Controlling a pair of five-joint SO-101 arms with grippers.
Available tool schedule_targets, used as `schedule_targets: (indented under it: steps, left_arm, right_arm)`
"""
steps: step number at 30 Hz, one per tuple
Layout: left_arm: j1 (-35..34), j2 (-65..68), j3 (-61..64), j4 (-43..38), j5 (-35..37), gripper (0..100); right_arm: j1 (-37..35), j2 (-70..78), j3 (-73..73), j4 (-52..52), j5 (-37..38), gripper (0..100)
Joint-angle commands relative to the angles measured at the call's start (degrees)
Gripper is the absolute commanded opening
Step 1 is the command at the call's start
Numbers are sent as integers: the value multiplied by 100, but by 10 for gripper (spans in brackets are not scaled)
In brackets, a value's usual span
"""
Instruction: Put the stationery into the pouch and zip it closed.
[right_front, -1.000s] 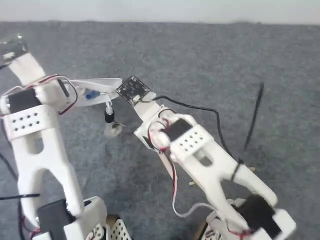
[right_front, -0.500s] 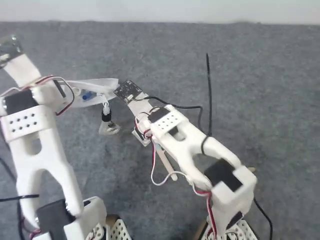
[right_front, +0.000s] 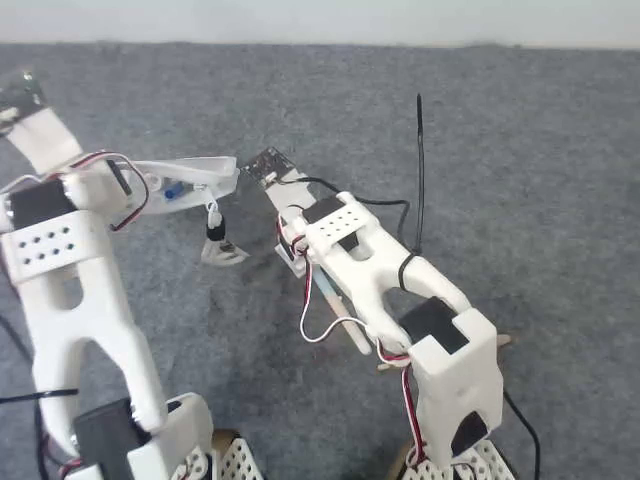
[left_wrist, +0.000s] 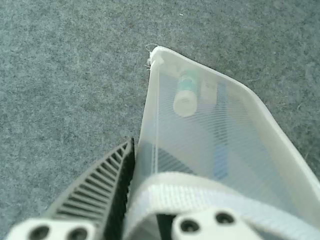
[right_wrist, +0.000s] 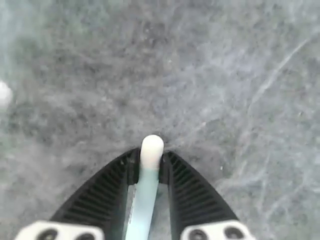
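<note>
Loading the pouch (left_wrist: 210, 130): right gripper (right_wrist: 150, 156) clamps a pale pen (right_wrist: 143, 197), left gripper (left_wrist: 137, 165) pinches the pouch's edge; next, the pen likely needs aiming at its mouth.

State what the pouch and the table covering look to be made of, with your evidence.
The pouch is probably soft translucent plastic with fine ribbing; things inside show through. The table covering looks like grey felt or short carpet: matte, fuzzy fibres.
</note>
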Motion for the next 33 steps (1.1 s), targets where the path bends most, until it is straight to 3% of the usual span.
schedule_targets:
  steps: [1,8,17,33]
  left_arm:
    - [35,-290,-84,-123,105,13]
    - [211,-290,-57,-123,105,13]
    - [220,-290,-57,-123,105,13]
    - [220,-290,-57,-123,105,13]
  right_arm:
    - [13,-330,-158,312,-26,6]
    - [-66,-796,-158,1051,-211,6]
    - [-92,-1464,-132,1218,-791,6]
    - [-585,-2501,-123,1666,-809,6]
